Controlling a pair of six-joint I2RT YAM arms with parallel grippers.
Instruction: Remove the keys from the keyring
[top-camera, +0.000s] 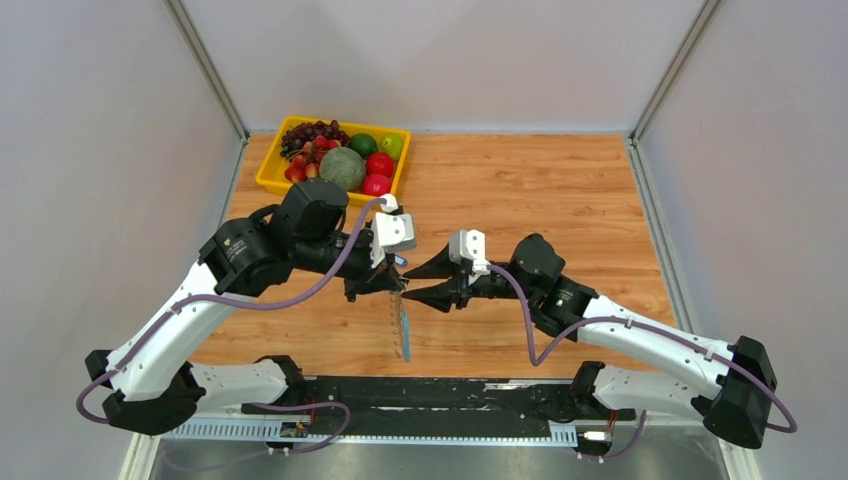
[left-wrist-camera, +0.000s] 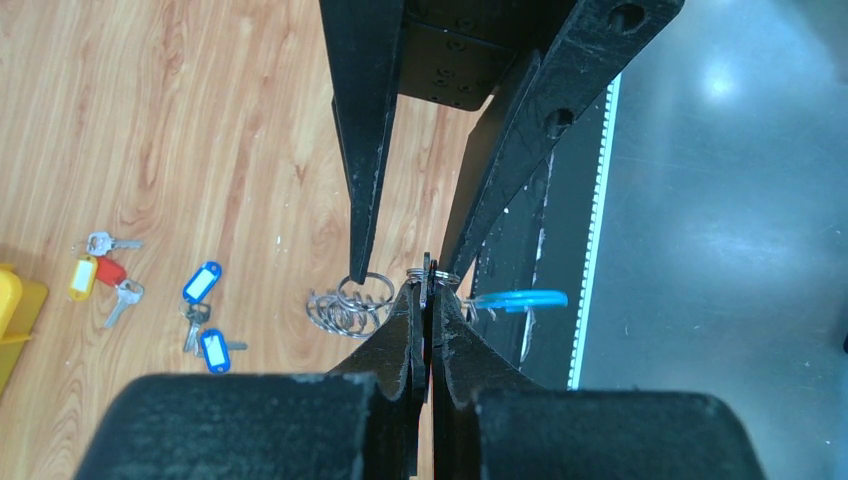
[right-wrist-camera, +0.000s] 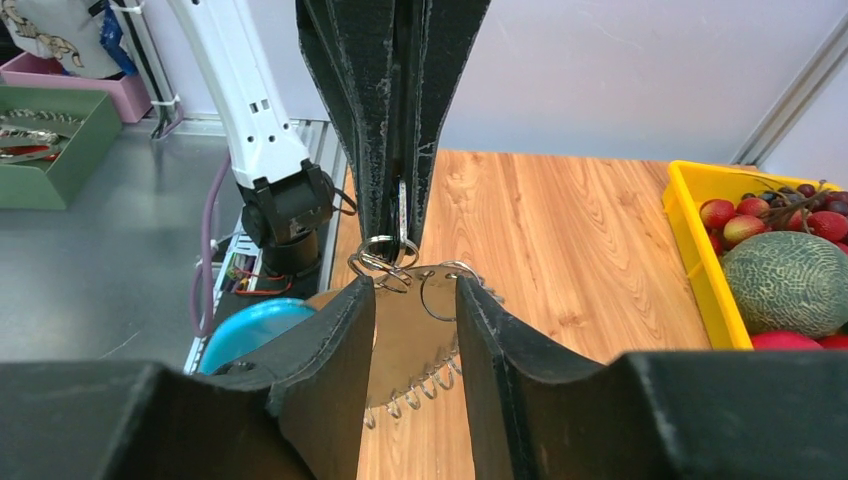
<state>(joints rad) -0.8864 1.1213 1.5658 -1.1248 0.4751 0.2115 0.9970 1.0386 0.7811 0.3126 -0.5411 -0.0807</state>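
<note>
1. Left claw (left-wrist-camera: 428, 292) is pressed together, pinching the keyring (left-wrist-camera: 335, 312) by its metal loops, so the hoop hangs from it.
2. Right claw (right-wrist-camera: 415, 295) is partly open around those loops.
3. A few tagged keys (left-wrist-camera: 201, 283) lie loose on the wooden surface (left-wrist-camera: 200, 120).

Bright, even, diffuse light; shadows soft throughout.
Top view sharp, white walls washed pale, with a faint shadow under the arms on the table (top-camera: 560, 200). Left wrist view: glare patches on the grey surface (left-wrist-camera: 720, 80); the left gripper (left-wrist-camera: 428, 287) is dark and soft near the lens, the keyring (left-wrist-camera: 340, 308) crisp. Right wrist view: the right gripper (right-wrist-camera: 415, 290) is blurred and grainy in the foreground, the yellow tray (right-wrist-camera: 690, 250) fairly sharp.
</note>
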